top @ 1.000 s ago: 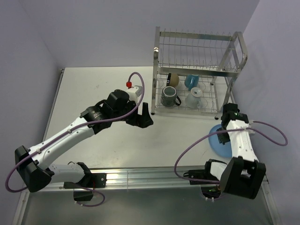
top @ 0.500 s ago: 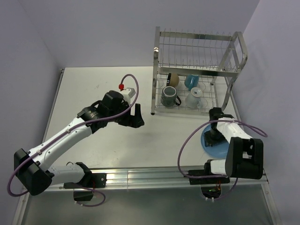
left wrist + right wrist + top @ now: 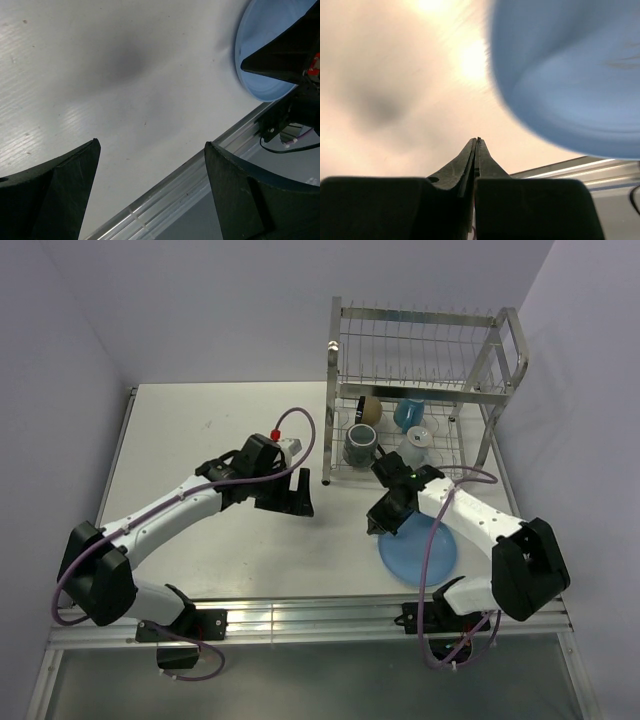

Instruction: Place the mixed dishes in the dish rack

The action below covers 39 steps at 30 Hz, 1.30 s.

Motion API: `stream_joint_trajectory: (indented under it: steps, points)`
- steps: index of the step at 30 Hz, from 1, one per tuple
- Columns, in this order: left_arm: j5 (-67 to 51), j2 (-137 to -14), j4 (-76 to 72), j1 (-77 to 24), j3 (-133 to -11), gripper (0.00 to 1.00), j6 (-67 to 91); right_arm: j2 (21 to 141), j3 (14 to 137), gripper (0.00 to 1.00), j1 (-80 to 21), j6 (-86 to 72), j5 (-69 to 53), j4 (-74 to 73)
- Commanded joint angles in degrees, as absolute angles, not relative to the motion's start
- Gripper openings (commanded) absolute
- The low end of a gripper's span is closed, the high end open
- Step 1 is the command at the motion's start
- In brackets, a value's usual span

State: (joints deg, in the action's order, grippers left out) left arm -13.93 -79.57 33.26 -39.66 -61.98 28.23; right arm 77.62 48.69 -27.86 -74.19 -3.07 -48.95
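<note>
Plate (image 3: 420, 552), light blue, lies flat by the desk's (image 3: 200, 430) near edge, rightward. My right gripper (image 3: 375, 525) sits at its rim, fingers together and empty; I reckon to nudge it. Left gripper (image 3: 303, 492) hovers, fingers apart.

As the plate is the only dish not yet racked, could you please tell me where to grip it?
Take the plate by its rim, at the left edge beside the right gripper. It lies flat on the table, so only that thin edge offers a pinch. The shut gripper should probably open and come in low from there.
</note>
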Motion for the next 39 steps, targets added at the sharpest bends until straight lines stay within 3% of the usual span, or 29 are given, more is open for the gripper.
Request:
stream_joint_trajectory:
  steps: [1,5,10,16,26,30,39]
  points:
    - [-18.8,-81.4,29.4,-39.5,-61.9,0.91,28.7,75.6,52.4,0.00,-30.0,-71.3,-4.3,-49.0]
    - [-24.7,-83.0,25.8,-39.5,-61.0,0.91,29.4,72.4,53.7,0.00,-30.8,-66.4,-6.6,-47.0]
    - [-28.6,-84.6,18.8,-40.2,-59.1,0.91,32.9,64.6,55.8,0.00,-29.5,-64.6,5.2,-54.1]
    - [-28.0,-89.2,17.7,-43.6,-60.7,0.91,35.1,57.0,44.9,0.00,-13.4,-59.2,3.5,-53.6]
    - [-25.7,-89.1,20.8,-44.2,-60.4,0.91,35.7,70.8,36.0,0.00,-11.9,-55.6,2.1,-40.2]
    - [-24.2,-88.7,21.8,-44.3,-60.0,0.91,36.1,76.4,35.6,0.00,-14.5,-56.0,-1.1,-36.5]
    - [-23.4,-88.6,20.3,-44.2,-57.7,0.91,37.0,84.3,40.9,0.00,-32.3,-61.4,-7.6,-31.9]
